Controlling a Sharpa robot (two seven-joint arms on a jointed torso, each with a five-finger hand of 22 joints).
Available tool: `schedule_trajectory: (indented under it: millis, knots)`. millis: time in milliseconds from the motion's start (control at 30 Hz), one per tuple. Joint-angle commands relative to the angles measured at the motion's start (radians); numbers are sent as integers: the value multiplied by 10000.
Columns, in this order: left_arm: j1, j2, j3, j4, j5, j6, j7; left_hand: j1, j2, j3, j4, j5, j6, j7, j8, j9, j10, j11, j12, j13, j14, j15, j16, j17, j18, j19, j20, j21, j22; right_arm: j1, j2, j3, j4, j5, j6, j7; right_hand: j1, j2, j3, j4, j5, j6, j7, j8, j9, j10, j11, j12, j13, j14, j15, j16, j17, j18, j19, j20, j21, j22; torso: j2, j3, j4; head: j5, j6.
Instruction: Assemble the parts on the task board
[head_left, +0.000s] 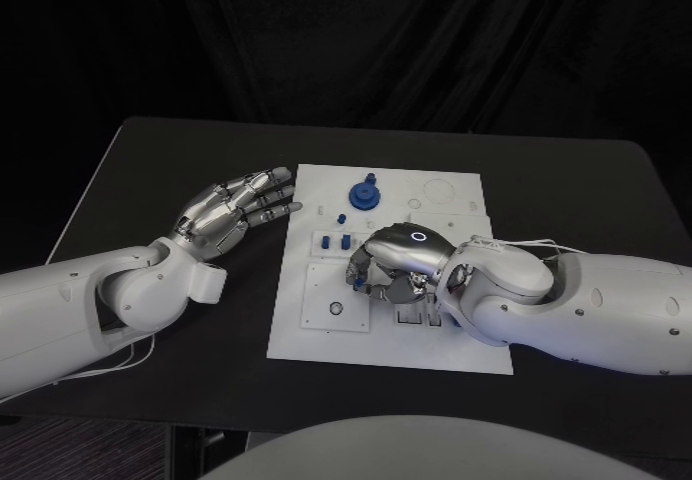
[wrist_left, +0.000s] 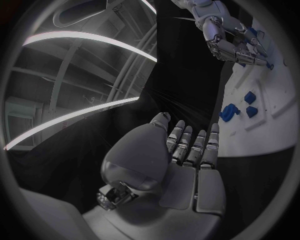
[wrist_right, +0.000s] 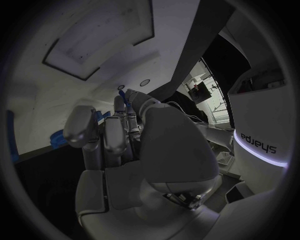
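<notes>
My right hand (head_left: 392, 262) hovers over the middle of the white board (head_left: 447, 345), fingers curled down; I cannot tell whether they pinch anything. My left hand (head_left: 234, 208) hovers spread over the tabletop (head_left: 173, 150) just beside the board. Blue parts (head_left: 365, 193) stand near the board's far edge.

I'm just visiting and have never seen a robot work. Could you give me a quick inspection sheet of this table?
Surface: black table, bare round the board.
Job's things: white task board; blue round part standing at its far end; small blue parts beside it.
Clutter: nothing seen.
Hands: left hand open beside the board; right hand curled down over the board, hold unclear.
Cables: white cable on the right arm.
Surroundings: dark curtain.
</notes>
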Motion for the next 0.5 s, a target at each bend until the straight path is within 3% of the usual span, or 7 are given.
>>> schedule_trajectory:
  millis: [33,500]
  knots:
    - [-20,14,8,11,45,144,26,-63,15,86,5,64,-35,80,50,6,-46,37,-27,-5,-60,19,29,-4,-133,-15,-2,-23,-18,-35,-19,0,36,341,-271,48,60,87,37,-23,25,28,5,8,226,97,-9,-63,15,75,16,48,-4,-153,96,-4,25,1412,-2,-3,-12,20,0]
    - [-22,58,8,-40,45,175,-29,-75,20,93,14,63,-30,82,52,8,-38,41,-20,-3,-65,18,30,-4,-134,-11,-2,-23,-17,-39,-12,0,-40,608,10,-34,186,126,163,-141,-22,-11,22,-34,302,159,-1,-187,2,39,14,-51,-120,-136,59,-20,-67,1383,-3,0,2,67,0]
